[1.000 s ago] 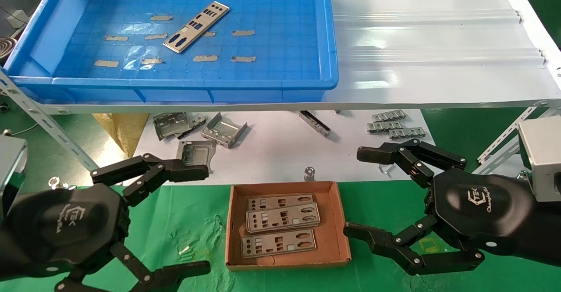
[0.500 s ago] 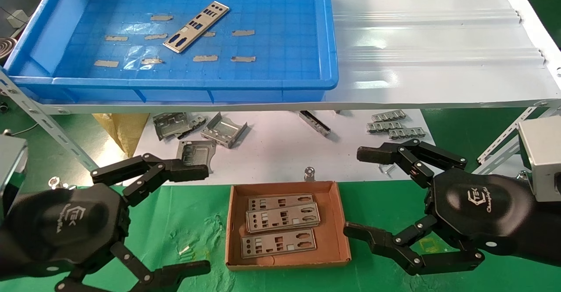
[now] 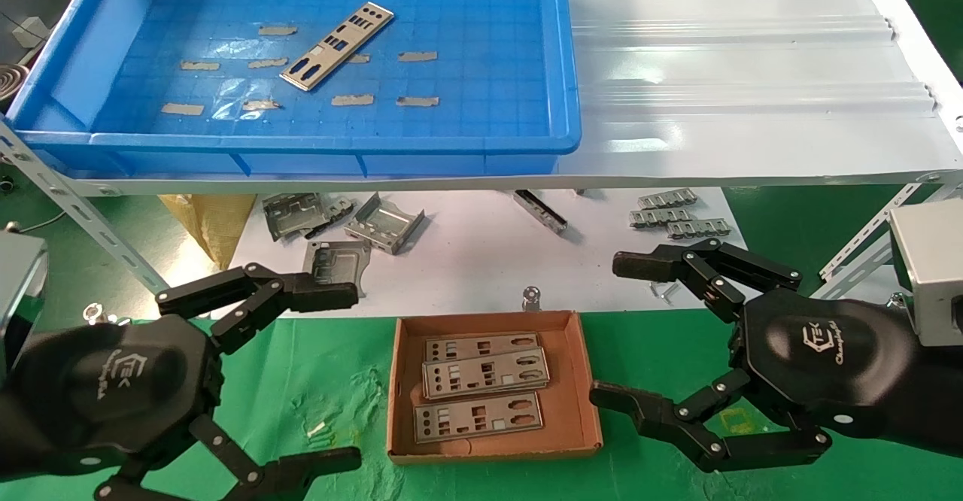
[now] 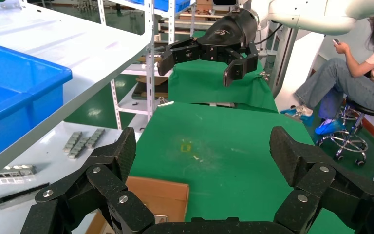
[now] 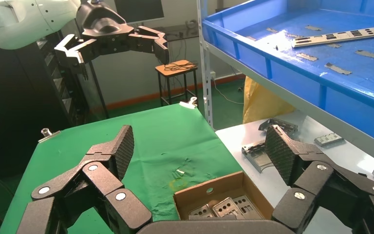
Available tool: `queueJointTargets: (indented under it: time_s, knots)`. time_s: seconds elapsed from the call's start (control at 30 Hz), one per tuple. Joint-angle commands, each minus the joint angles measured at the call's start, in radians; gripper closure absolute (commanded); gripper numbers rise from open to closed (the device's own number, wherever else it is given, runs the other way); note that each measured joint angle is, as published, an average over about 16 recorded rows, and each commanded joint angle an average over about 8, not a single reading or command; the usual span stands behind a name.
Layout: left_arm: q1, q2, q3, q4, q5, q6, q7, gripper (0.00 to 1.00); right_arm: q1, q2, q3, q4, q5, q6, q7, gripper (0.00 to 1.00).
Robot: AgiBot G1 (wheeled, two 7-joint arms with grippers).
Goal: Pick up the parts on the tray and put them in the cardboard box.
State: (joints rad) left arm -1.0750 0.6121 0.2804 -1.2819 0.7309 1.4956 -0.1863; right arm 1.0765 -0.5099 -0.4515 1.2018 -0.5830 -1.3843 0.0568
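No change is to be seen between the earlier pictures and this moment. Nothing has been moved on the shelf, in the tray, in the box or on the bench, and no shift of either arm can be detected.

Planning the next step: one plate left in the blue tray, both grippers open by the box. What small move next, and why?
Probably raise the left gripper toward the last plate in the tray. Both grippers hang open and empty over the green cloth, the right gripper on the box's other side. That plate lies near the tray's middle; three plates already sit in the box.
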Motion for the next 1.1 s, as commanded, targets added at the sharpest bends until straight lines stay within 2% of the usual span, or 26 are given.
queueJointTargets:
  time_s: [0.03,1.1]
  knots:
    - [0.000,0.000,0.000,0.000,0.000,0.000,0.000,0.00,0.000,0.000,0.000,0.000,0.000,0.000,0.000,0.00]
    - [0.000,0.000,0.000,0.000,0.000,0.000,0.000,0.00,0.000,0.000,0.000,0.000,0.000,0.000,0.000,0.00]
